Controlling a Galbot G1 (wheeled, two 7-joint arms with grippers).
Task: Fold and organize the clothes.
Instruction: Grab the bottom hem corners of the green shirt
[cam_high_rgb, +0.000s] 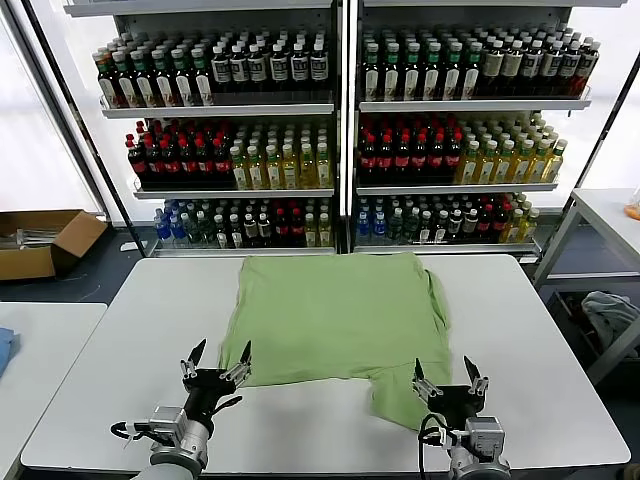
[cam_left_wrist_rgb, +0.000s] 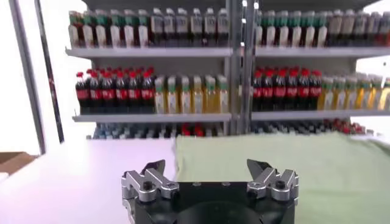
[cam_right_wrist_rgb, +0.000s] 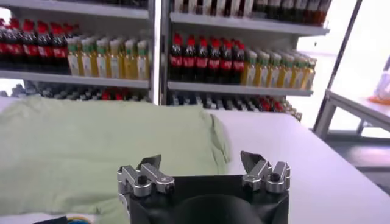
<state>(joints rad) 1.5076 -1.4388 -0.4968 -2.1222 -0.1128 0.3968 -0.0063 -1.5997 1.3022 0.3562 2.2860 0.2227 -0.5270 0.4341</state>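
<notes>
Head view is showing us a light green soft-fabric shirt (cam_high_rgb: 335, 315) lying spread flat on the white rectangular table (cam_high_rgb: 110, 350), toward its far middle, plain side up, with one flap of cloth trailing toward the near right edge. We are holding our left gripper (cam_high_rgb: 215, 367) at the near left of the table, just beside the shirt's near left corner, fingers spread apart and gripping nothing. We are keeping our right gripper (cam_high_rgb: 449, 384) at the near right, its fingers also apart and empty, hovering at the trailing flap; it is not touching the cloth.

From the left wrist we are seeing the open left gripper (cam_left_wrist_rgb: 206, 171) with the green cloth (cam_left_wrist_rgb: 286, 164) stretching away beyond it. From the right wrist, the open right gripper (cam_right_wrist_rgb: 202, 167) is sitting over the shirt's edge (cam_right_wrist_rgb: 91, 152).

Beyond the table, metal shelves of coloured drink bottles (cam_high_rgb: 340, 130) are filling the far side, and a brown cardboard box (cam_high_rgb: 40, 240) is lying on the floor at far left.
</notes>
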